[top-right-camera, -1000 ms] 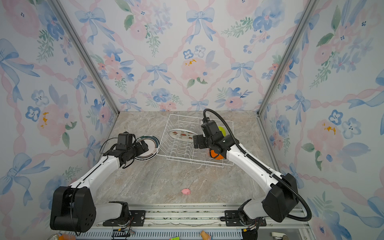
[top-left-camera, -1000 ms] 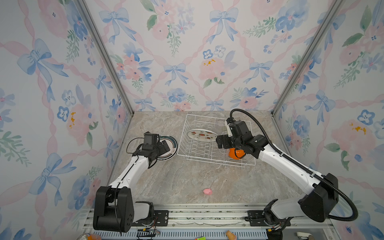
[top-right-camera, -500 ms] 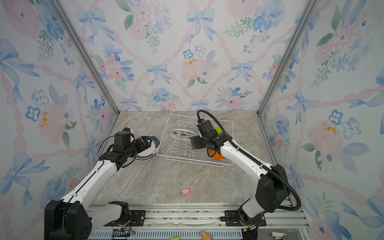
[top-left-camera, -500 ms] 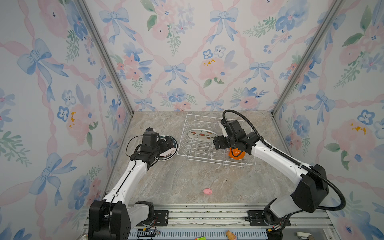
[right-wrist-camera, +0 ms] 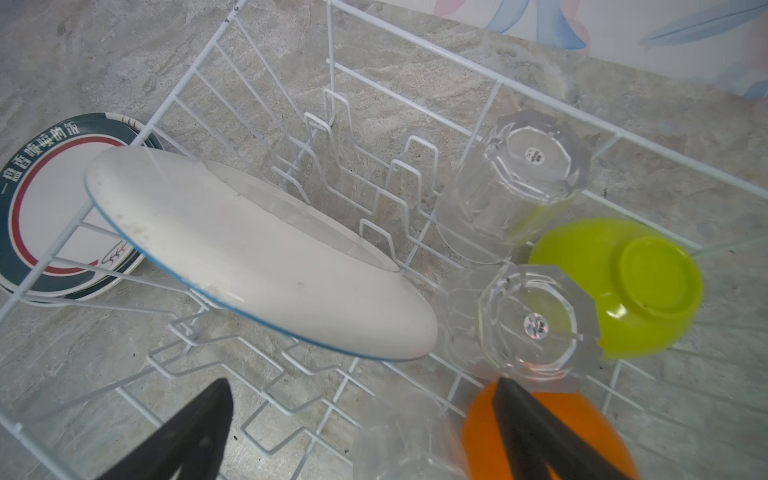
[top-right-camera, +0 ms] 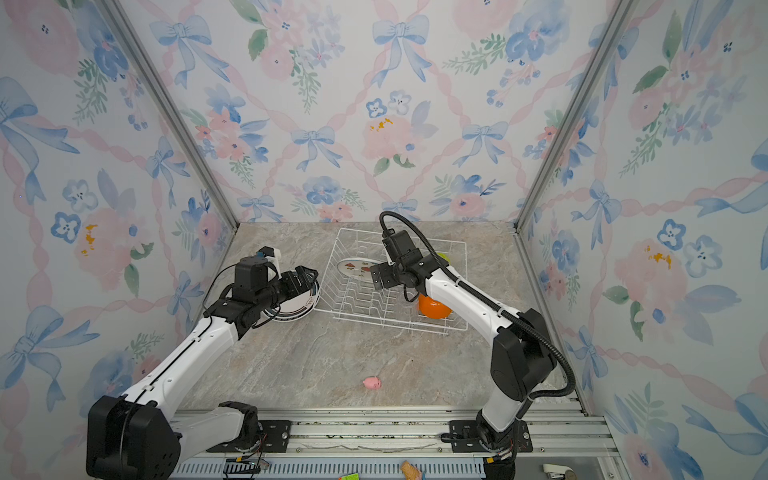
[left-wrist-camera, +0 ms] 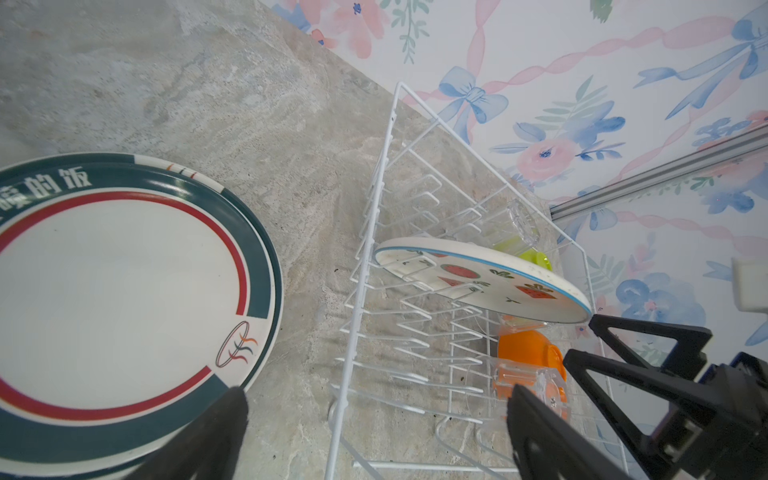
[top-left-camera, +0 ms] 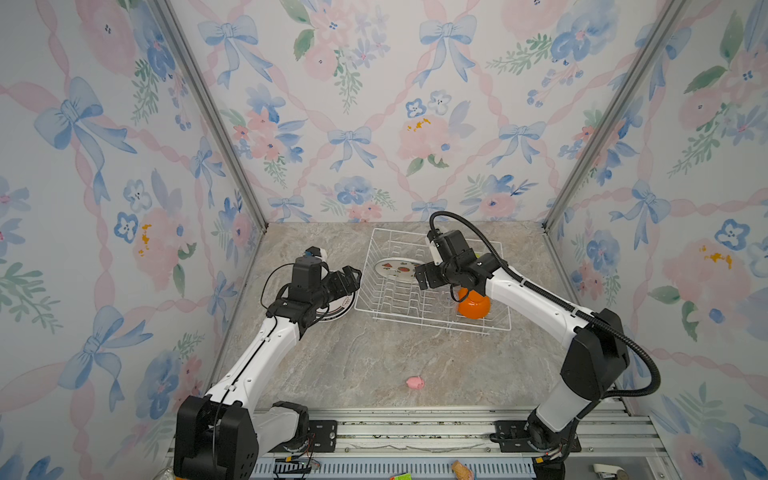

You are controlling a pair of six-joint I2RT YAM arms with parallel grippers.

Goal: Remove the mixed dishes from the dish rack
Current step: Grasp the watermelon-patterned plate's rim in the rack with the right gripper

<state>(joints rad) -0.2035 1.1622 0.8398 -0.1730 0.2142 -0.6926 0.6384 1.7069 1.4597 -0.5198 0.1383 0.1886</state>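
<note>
The dish rack [top-left-camera: 419,319] stands at the back middle of the table. A white plate with red fruit prints [top-left-camera: 395,267] [right-wrist-camera: 257,253] leans on its prongs. Upside-down clear glasses [right-wrist-camera: 528,174] [right-wrist-camera: 536,324], a lime-green bowl [right-wrist-camera: 623,286] and an orange bowl [top-left-camera: 473,305] [right-wrist-camera: 561,432] fill its right end. My right gripper [top-left-camera: 424,278] [right-wrist-camera: 361,388] hangs open over the rack beside the plate, with another glass [right-wrist-camera: 407,436] below its jaws. My left gripper [top-left-camera: 349,278] [left-wrist-camera: 374,399] is open and empty at the rack's left side, above a green-rimmed plate [top-left-camera: 336,309] [left-wrist-camera: 116,291] on the table.
A tiny pink toy [top-left-camera: 415,382] lies on the table near the front. Wallpapered walls close in the left, back and right. A metal rail [top-left-camera: 415,432] with both arm bases runs along the front edge.
My right gripper has moved left across the rack toward the fruit-print plate. My left gripper has shifted right and back, toward the rack's left wall. Both stayed open.
</note>
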